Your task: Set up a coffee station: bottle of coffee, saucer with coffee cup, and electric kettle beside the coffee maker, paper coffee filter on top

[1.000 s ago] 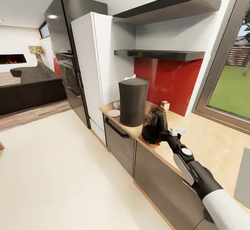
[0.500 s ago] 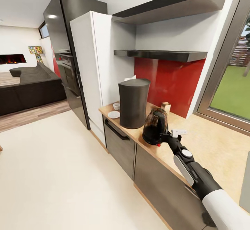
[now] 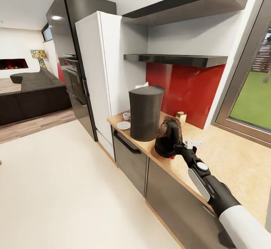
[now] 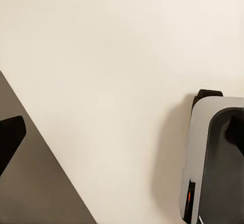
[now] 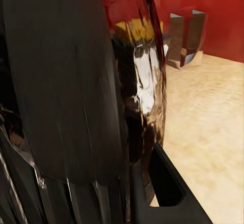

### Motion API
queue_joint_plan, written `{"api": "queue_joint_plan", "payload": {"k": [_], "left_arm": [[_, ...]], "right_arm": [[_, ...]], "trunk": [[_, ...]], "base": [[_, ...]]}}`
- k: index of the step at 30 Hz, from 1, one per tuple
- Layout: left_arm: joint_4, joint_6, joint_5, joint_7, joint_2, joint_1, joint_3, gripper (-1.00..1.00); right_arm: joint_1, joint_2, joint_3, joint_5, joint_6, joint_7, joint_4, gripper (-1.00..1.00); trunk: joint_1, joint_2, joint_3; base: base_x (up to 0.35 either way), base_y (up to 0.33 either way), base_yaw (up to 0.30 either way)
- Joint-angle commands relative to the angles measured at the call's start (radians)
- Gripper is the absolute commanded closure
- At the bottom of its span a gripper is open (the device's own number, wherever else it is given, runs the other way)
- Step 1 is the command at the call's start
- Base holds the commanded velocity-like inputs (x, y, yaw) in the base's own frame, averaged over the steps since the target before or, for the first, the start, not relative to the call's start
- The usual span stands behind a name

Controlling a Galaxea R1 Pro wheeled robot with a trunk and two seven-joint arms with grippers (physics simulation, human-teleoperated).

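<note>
My right gripper [image 3: 174, 149] is shut on the black handle of the electric kettle [image 3: 167, 136], a rounded glass body close up in the right wrist view [image 5: 76, 82]. The kettle is at the kitchen countertop's [image 3: 210, 155] front edge, just right of the tall dark coffee maker [image 3: 146, 111]. A white paper coffee filter [image 3: 142, 85] peeks over the maker's top. Left of the maker lie the saucer [image 3: 123, 125] and, just behind it, the coffee cup [image 3: 127, 115]. A small brownish item, a shiny U-shaped open holder [image 3: 181, 116], stands by the red backsplash. My left gripper [image 4: 122, 137] hangs open over the floor.
The thin black kitchen shelf [image 3: 175, 59] and a thicker dark shelf [image 3: 180, 6] hang above the counter. A white tall cabinet [image 3: 98, 76] and a black fridge [image 3: 71, 46] stand at the counter's left end. A window [image 3: 252, 102] is on the right, pale floor [image 3: 56, 189] on the left.
The whole view has drifted slightly. The kettle stays in my right gripper at about the same spot beside the coffee maker.
</note>
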Motion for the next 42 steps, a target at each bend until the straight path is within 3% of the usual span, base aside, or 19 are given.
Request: {"api": "queue_joint_plan", "payload": {"k": [1, 42], "left_arm": [[0.001, -0.004, -0.01, 0.0, 0.0, -0.001, 0.009, -1.0], [0.001, -0.004, -0.011, 0.0, 0.0, -0.001, 0.007, -1.0]], "right_arm": [[-0.001, -0.001, 0.004, -0.004, 0.004, -0.009, -0.003, 1.0], [-0.001, 0.007, 0.006, -0.007, 0.002, -0.005, 0.067, 1.0]], "trunk": [[0.001, -0.002, -0.002], [0.001, -0.002, -0.002]], "base": [[0.014, 0.003, 0.0], [0.03, 0.0, 0.0]]}}
